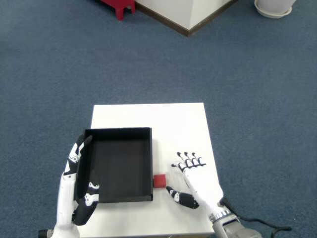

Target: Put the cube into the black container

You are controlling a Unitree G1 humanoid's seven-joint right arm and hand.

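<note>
A small red cube (159, 181) rests on the white table (173, 124), touching the right wall of the black container (117, 165) near its front corner. My right hand (198, 182) lies just right of the cube, open, fingers spread and pointing away from me, thumb stretched out below the cube, a small gap between them. The container is a shallow square tray with nothing inside. The left hand (79, 186) is at the container's left wall, its fingers along the rim.
Blue carpet surrounds the small table. A red object (119, 6) and a white wall base (188, 15) stand far back. A white round base (273, 7) sits at the top right corner.
</note>
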